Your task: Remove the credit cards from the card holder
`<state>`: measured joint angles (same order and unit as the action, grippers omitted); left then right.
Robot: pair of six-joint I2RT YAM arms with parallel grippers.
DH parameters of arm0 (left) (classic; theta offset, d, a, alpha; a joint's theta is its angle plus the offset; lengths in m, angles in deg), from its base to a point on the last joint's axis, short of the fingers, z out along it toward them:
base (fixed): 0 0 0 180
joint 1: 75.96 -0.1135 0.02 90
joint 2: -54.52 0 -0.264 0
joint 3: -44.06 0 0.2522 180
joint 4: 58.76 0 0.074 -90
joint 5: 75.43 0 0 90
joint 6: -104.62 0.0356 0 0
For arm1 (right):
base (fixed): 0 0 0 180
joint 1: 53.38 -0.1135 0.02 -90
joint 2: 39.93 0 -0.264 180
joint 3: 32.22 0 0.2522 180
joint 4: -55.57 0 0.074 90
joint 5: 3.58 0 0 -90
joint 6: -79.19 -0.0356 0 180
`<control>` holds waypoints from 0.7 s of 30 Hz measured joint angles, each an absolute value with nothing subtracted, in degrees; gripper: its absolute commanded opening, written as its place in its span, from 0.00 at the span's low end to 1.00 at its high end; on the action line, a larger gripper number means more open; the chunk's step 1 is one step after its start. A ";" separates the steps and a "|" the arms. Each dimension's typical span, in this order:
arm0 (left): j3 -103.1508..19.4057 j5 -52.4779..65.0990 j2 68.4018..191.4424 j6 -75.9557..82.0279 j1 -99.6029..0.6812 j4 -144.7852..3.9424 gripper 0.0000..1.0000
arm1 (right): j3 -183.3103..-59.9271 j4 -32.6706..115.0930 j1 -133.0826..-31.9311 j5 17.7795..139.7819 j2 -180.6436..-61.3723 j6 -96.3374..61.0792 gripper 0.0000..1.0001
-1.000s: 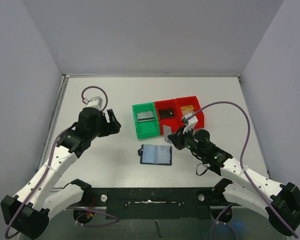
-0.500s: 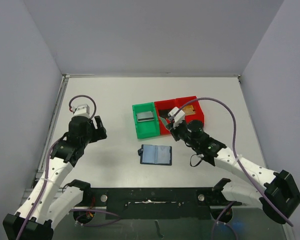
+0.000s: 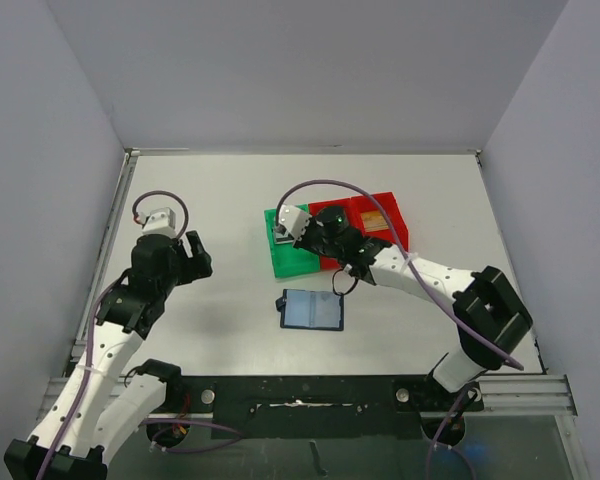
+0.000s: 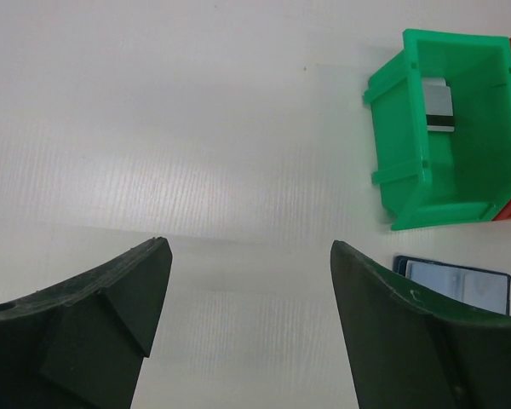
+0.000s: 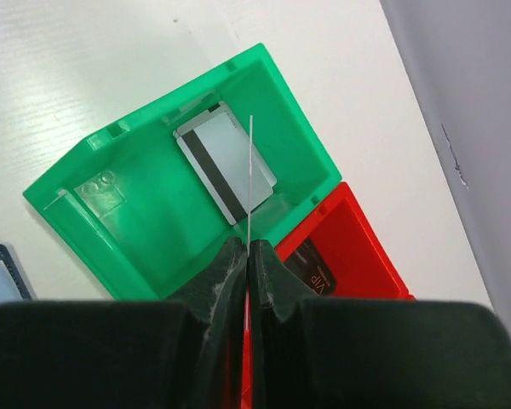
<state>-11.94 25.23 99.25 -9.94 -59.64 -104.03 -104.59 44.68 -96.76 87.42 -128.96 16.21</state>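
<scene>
Navy card holder (image 3: 311, 310) open, lt-blue panels, rt claw (image 5: 247, 246) pinching card (image 5: 249, 175)

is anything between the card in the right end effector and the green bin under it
Nothing visible. The right end effector holds the thin card edge-on over the open green bin; only a silver-grey card lies flat on its floor.

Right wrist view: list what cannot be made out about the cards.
- Thin card pinched in the shut right gripper: edge-on, face and colour hidden.
- Black card in the red plastic bin: partly behind the fingers; the right arm covers it from above.
- Navy-blue bifold card holder: cut off in both wrist views; pocket contents too small from above.
</scene>
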 measured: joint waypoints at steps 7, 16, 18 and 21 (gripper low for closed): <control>-11.94 25.55 96.08 -9.96 -59.88 -104.03 0.76 | -109.36 42.21 -96.97 86.50 -135.91 24.06 0.00; -11.94 25.58 96.06 -9.96 -59.93 -104.03 0.76 | -113.71 41.23 -97.00 86.96 -143.26 30.66 0.00; -11.94 25.55 96.10 -9.96 -59.93 -104.03 0.76 | -114.82 41.27 -97.00 87.72 -144.94 31.93 0.00; -11.94 25.58 96.10 -9.96 -59.93 -104.03 0.76 | -116.18 41.53 -97.00 89.12 -147.39 33.70 0.00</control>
